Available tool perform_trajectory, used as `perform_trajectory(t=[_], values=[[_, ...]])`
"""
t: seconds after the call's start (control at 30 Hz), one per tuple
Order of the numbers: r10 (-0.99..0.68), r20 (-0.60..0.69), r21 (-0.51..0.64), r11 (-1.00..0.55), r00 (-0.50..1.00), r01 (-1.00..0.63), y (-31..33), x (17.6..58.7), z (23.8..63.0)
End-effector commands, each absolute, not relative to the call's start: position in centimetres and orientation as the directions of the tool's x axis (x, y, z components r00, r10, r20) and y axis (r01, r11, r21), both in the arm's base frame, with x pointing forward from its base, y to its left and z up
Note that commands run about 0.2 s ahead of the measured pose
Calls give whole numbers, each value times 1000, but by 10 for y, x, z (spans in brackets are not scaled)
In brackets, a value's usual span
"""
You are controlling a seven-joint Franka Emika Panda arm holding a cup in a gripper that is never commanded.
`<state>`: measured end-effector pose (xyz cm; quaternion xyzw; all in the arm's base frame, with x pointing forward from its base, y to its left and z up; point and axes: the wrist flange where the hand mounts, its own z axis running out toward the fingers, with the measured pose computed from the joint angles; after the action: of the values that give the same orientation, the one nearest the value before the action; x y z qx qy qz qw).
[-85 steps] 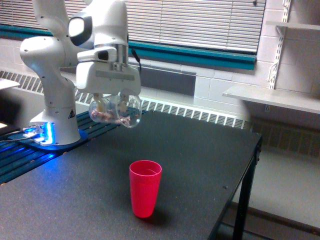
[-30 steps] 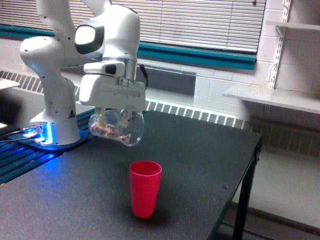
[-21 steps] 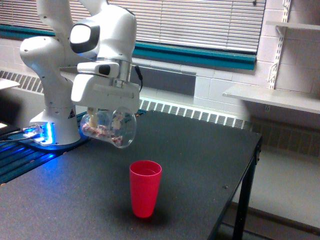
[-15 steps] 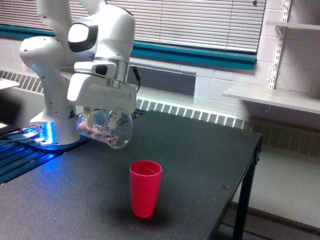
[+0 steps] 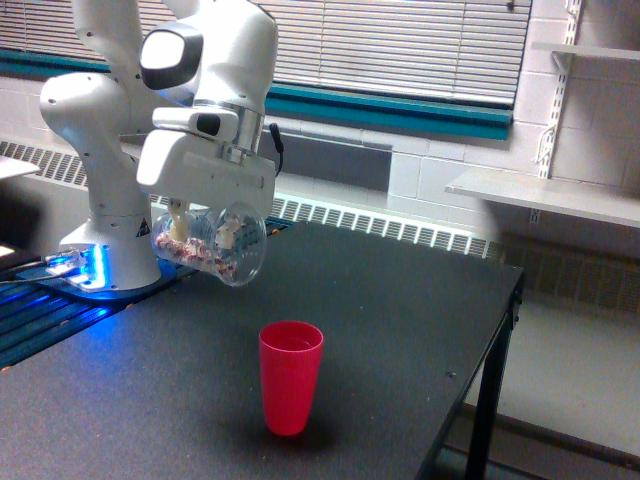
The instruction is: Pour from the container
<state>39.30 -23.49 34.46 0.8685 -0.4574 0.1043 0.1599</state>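
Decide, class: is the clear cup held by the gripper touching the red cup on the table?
Apart. The exterior view shows the clear cup tilted in the air, with dark table visible between it and the red cup.

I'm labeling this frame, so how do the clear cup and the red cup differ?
The clear cup is see-through and shows small pieces inside; the red cup is opaque. The clear cup hangs tilted on its side in the gripper; the red cup stands upright on the black table. Both are open-topped tumblers.
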Motion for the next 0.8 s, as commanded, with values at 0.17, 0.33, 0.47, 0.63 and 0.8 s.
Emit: perform_trajectory(t=[0.17,0.33,0.47,0.63,0.8], values=[[-748,339,207,-532,570,-821,-226,395,349],[-749,335,232,-523,572,-820,-226,388,346],[-752,333,246,-513,569,-823,-225,382,345],[-757,334,257,-500,561,-827,-223,376,344],[-768,325,261,-487,551,-833,-219,370,336]])
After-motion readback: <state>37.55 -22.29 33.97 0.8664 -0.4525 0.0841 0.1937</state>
